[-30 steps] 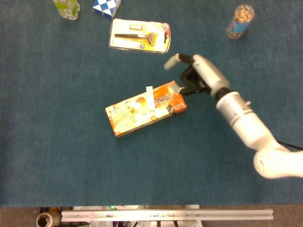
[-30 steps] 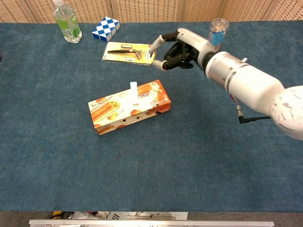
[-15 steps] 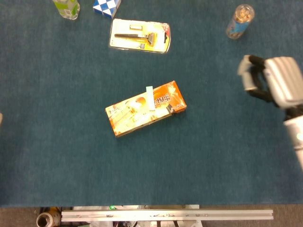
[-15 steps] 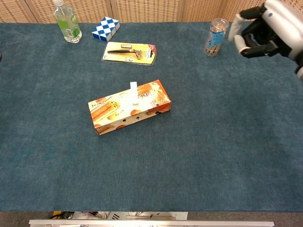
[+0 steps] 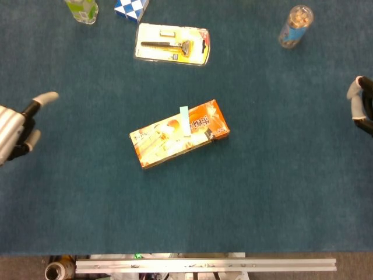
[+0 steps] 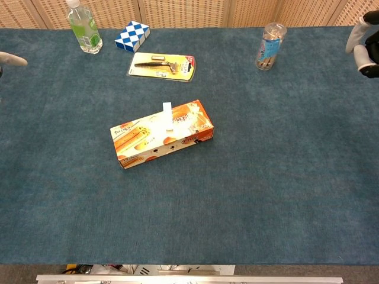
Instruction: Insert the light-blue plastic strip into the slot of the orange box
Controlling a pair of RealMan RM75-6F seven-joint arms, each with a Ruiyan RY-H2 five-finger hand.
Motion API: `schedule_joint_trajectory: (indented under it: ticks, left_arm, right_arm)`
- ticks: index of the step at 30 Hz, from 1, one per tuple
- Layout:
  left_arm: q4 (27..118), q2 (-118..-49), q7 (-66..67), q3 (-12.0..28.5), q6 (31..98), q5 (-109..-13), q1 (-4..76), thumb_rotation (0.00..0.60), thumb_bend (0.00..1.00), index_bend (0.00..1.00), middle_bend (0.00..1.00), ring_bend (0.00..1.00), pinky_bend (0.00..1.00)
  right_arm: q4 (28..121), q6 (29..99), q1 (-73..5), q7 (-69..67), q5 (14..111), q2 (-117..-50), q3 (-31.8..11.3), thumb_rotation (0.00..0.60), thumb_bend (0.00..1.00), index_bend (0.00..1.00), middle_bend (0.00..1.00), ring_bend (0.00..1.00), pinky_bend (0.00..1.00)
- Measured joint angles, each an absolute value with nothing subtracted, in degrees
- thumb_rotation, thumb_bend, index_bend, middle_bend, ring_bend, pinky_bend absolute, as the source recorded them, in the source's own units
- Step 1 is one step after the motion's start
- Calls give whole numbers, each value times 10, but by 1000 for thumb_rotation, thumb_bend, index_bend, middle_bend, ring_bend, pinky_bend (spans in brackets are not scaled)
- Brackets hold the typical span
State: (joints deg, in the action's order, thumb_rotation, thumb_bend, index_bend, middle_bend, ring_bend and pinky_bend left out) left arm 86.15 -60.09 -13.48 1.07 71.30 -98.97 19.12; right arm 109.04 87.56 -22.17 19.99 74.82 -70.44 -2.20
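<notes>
The orange box (image 5: 169,140) lies flat at the middle of the blue table, also seen in the chest view (image 6: 148,142). The light-blue strip (image 5: 185,120) lies on the box's top (image 6: 167,113), its far end jutting past the back edge. No hand touches either. My left hand (image 5: 17,125) shows at the left edge, fingers apart and holding nothing; only a fingertip (image 6: 10,58) of it shows in the chest view. My right hand (image 5: 362,105) is cut off by the right edge (image 6: 366,44), far from the box, and its grip is hidden.
A packaged razor (image 5: 172,44) lies behind the box. A green bottle (image 5: 81,9) and a blue-white cube puzzle (image 5: 130,7) stand at the back left. A clear jar (image 5: 294,25) stands at the back right. A metal rail (image 5: 204,265) runs along the front edge.
My right hand has pulled away from the box's right end to the far right edge. My left hand has come into view at the left edge. Box and strip have not moved.
</notes>
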Motion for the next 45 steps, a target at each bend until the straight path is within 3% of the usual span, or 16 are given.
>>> schedule_joint_trajectory:
  ticks: [3,16,26,45]
  left_arm:
    - [865,-596,-152,4,686,-1002,213,600,479,222,998,1000,1000]
    - [868,-614,-192,-10,604,-1053,328,600,673,208,1000,1000,1000]
    - [874,-657,-167,-14,544,-1067,398,600,692,208,1000,1000,1000]
    - [887,-716,-125,-1,428,-1002,488,600,738,198,1000,1000,1000]
  right_arm:
    - [1091,873,-215,199,749,-701,-27,600,510,623,920,1000,1000]
    - [1088,852,-196,204,739,-708,-41,600,510,532,920,1000,1000]
    - [1090,845,-186,211,742,-714,-51,600,572,459,947,1000,1000]
    - [1081,830,-169,204,734,-721,-63,600,575,427,972,1000,1000]
